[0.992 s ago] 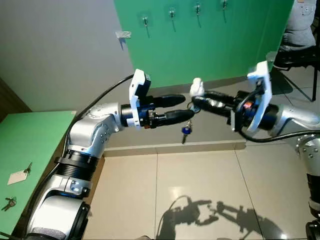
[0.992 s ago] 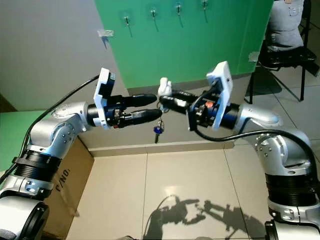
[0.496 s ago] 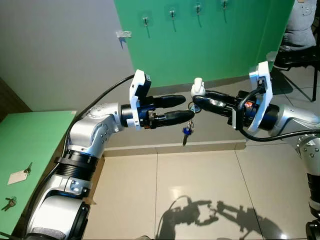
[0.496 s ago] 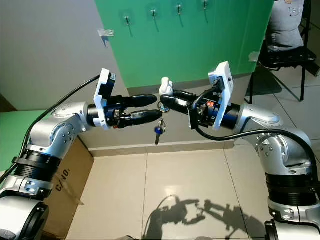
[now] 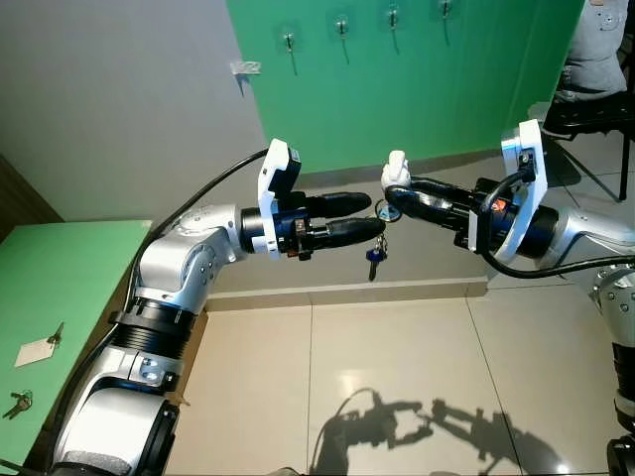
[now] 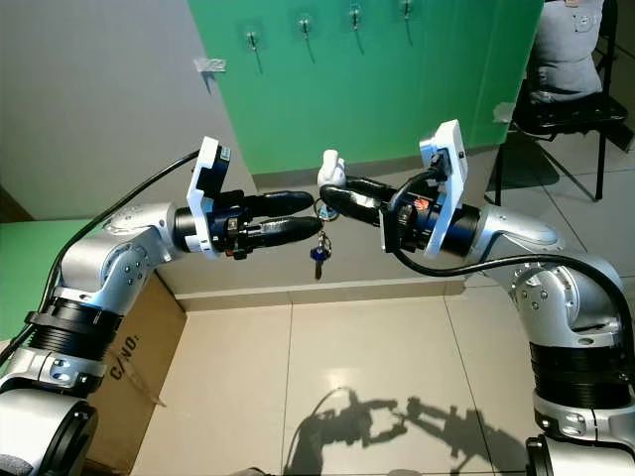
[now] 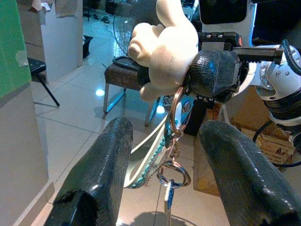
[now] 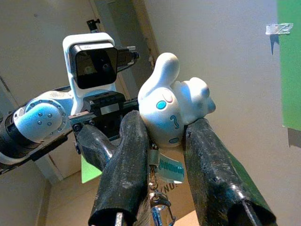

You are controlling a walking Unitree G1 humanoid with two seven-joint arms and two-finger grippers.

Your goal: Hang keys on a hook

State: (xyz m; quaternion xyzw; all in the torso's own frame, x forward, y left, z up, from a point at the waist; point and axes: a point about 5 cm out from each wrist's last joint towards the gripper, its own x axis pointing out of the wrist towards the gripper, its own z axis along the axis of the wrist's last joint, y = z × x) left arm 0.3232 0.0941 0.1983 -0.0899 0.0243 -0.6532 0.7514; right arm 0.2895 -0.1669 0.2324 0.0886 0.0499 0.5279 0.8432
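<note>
A white cartoon figure (image 5: 396, 171) with a key ring and a blue-headed key (image 5: 374, 260) hanging under it is held in mid-air. My right gripper (image 5: 395, 198) is shut on the figure (image 8: 176, 106), reaching in from the right. My left gripper (image 5: 374, 214) reaches in from the left and is open. In the left wrist view its two fingers (image 7: 101, 160) stand either side of the ring and beaded strap (image 7: 175, 141) without touching them. Several hooks (image 5: 289, 42) sit in a row high on the green wall panel, well above both grippers.
A green table (image 5: 69, 297) at my left carries a tagged key (image 5: 40, 347) and a key bunch (image 5: 17, 402). A cardboard box (image 6: 129, 347) stands under it. A grey cushion-like thing sits on a black chair (image 5: 595, 59) at the back right. Tiled floor lies below.
Both grippers and the hanging key have barely moved. The right gripper keeps its hold on the figure.
</note>
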